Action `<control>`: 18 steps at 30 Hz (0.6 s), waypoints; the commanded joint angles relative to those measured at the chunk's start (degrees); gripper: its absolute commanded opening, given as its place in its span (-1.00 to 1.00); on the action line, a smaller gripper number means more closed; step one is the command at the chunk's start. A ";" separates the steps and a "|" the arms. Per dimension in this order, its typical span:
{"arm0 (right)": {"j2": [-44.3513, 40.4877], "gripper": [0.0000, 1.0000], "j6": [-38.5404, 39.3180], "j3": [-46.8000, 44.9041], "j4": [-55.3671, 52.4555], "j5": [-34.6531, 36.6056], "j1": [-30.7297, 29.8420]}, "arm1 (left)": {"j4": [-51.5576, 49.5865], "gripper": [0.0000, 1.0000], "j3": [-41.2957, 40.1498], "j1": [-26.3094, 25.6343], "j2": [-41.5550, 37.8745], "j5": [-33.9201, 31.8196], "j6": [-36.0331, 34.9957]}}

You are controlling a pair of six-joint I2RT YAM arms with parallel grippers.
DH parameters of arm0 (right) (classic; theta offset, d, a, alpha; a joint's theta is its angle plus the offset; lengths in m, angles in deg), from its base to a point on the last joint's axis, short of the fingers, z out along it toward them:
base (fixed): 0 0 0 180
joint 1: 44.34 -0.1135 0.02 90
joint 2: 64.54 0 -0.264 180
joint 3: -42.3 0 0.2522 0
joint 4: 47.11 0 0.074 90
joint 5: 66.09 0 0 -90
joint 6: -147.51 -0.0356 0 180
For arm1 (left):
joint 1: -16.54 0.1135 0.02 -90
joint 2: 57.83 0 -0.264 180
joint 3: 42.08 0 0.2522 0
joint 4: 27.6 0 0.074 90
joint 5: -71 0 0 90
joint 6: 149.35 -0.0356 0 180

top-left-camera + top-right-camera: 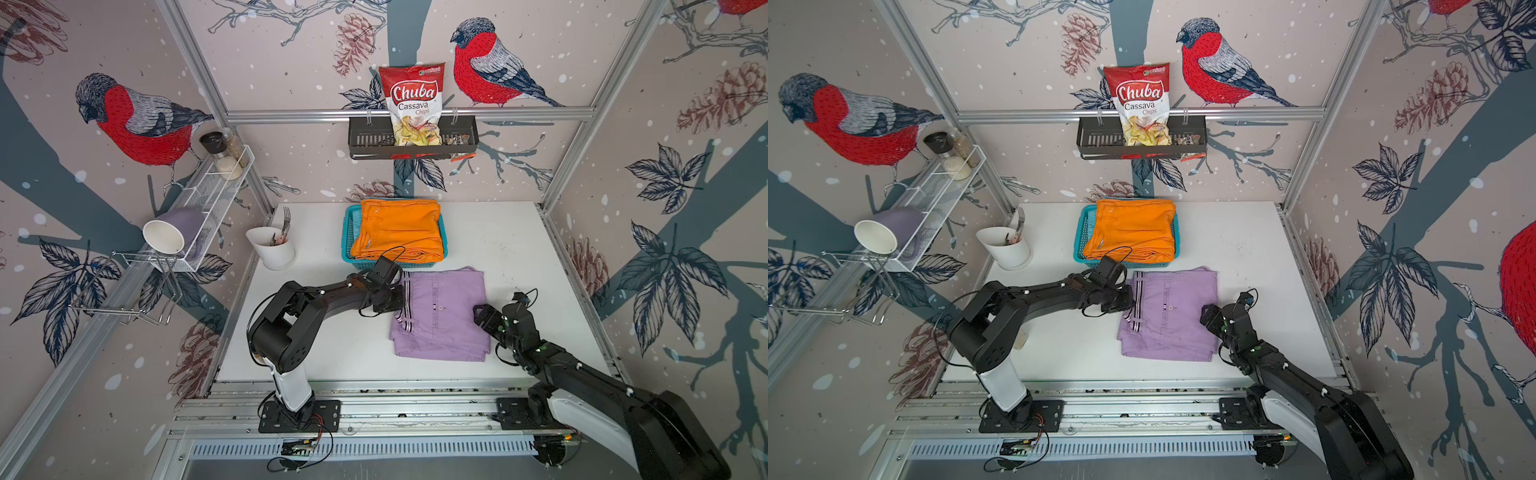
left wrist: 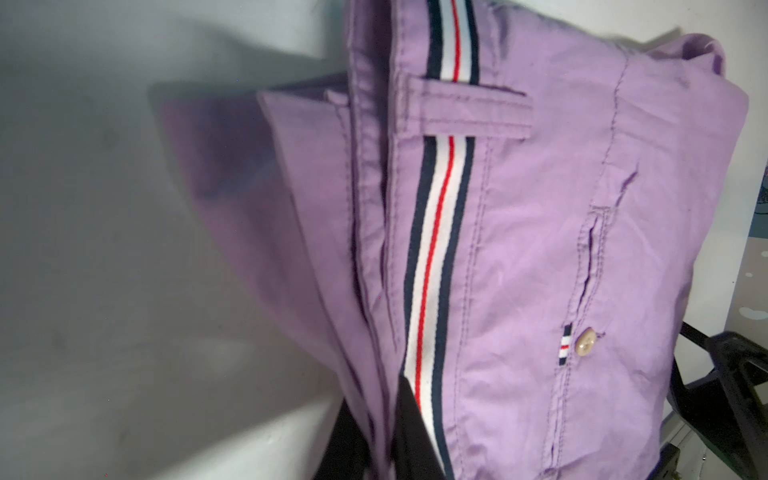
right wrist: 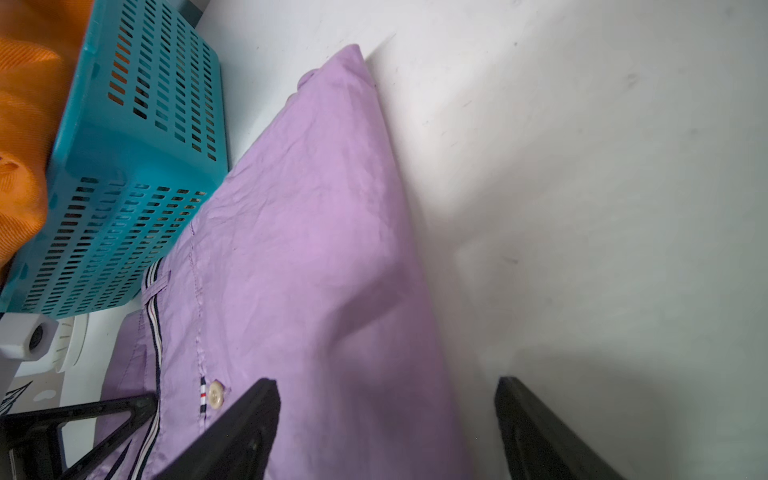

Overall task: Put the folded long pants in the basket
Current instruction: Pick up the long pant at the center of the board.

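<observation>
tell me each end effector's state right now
Left end effector: closed, pinching the lilac pants at the striped waistband edge.
Right end effector: open, straddling the pants' opposite edge, holding nothing.

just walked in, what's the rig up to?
Both arms are at the lilac pants, which lie on the table in front of the basket. The left gripper is shut on the striped waistband edge. The right gripper is open, its jaws straddling the opposite edge. The orange pants already sit in the basket.
</observation>
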 commanded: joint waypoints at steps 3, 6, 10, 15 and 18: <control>5.09 0.12 1.77 1.59 1.97 -1.11 -0.33 | -1.17 -1.00 0.15 0.39 0.70 0.63 -0.70; 4.26 -0.70 2.05 2.70 -0.28 1.91 -1.50 | -0.70 -1.00 0.24 0.36 1.20 2.04 -0.98; -1.51 -1.00 1.40 3.20 -4.58 7.79 -5.78 | 0.67 -1.00 -0.38 0.27 0.80 5.25 -0.73; -11.95 -1.00 -1.18 5.73 -13.84 14.41 -13.24 | 0.39 -1.00 -1.23 -0.46 -4.16 8.21 0.14; -18.20 -1.00 -2.96 7.19 -18.77 16.31 -17.55 | -0.97 -1.00 -1.32 -2.52 -9.69 8.40 1.34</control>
